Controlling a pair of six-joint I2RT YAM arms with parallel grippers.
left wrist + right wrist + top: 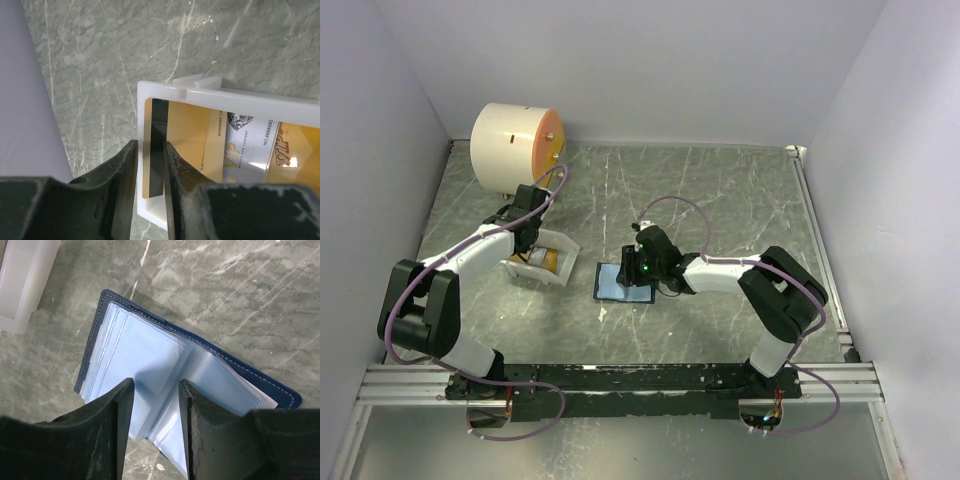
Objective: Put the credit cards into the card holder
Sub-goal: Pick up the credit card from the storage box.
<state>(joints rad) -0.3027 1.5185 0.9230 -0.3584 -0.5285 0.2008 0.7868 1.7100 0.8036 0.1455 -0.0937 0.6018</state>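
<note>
step in hand: picking 1 card out of the tray, as I read it
left claw (150, 150): fingers a narrow gap apart, straddling the white tray (225, 97) end wall and the striped end of the gold credit card (190, 135); cannot tell if anything is pinched
credit cards: in the tray, between counter (720, 200) centre and left edge; gold VIP prints overlap, dark one not made out
right claw (156, 385): fingers apart, over the clear sleeves (210, 375); contact unclear
card holder (135, 350): lying open near counter centre, beside the tray, not touching
do it well: get both fingers inside the wall so only the card edge is gripped, close square on the thin edge, lift slowly
risk: tray lifts too, or 2 cards lift together
other: cream cylinder (517, 147) at far left corner
</note>
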